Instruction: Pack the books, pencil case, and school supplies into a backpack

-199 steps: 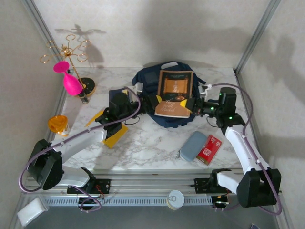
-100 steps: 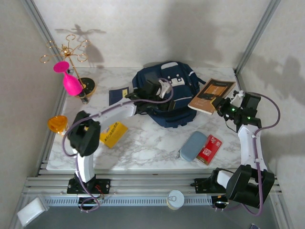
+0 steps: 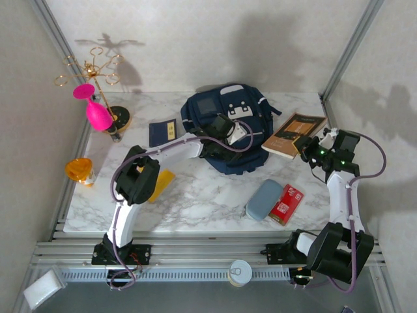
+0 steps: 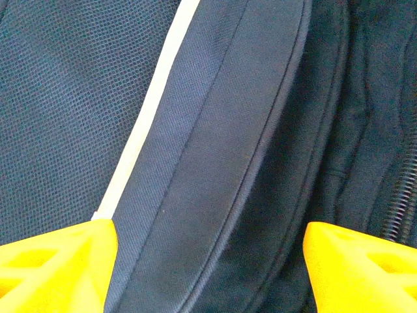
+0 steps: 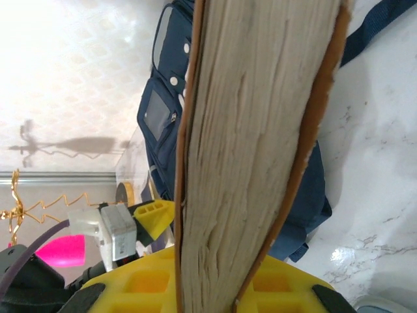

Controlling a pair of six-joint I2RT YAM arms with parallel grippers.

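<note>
Reaches the left claw (image 3: 242, 132) out over the backpack (image 3: 195, 117), lying front pockets up at the far middle of the desk (image 3: 208, 195). Holds the jaws wide apart with nothing gripped. From the left wrist, shows two yellow fingertips (image 4: 52, 261) at the lower corners, close above navy fabric, a pale stripe (image 4: 146, 111) and a zip (image 4: 397, 215).

Clamps the right claw (image 3: 305, 147) on the brown book (image 3: 293, 132), taking it at the near right edge. Holds it just right of the backpack, cover up and slightly tilted; cannot tell from above whether the far corner touches the desk. From the right wrist, shows the page edges head-on, squeezed between yellow fingers (image 5: 143, 287), with the backpack beyond.

Has the navy book (image 3: 163, 132) flat on the desk just left of the backpack, pale label up. Has the yellow book (image 3: 163, 182) nearer, left of centre, partly hidden under the left arm. Has the pencil case (image 3: 264, 199) on the near right of the desk, with the red pack (image 3: 287, 204) right beside it on the right, both well apart from the backpack.

Adds an orange cup (image 3: 79, 171) at the left edge, and a pink glass (image 3: 96, 112) on a gold stand (image 3: 91, 68) at the far left corner.
</note>
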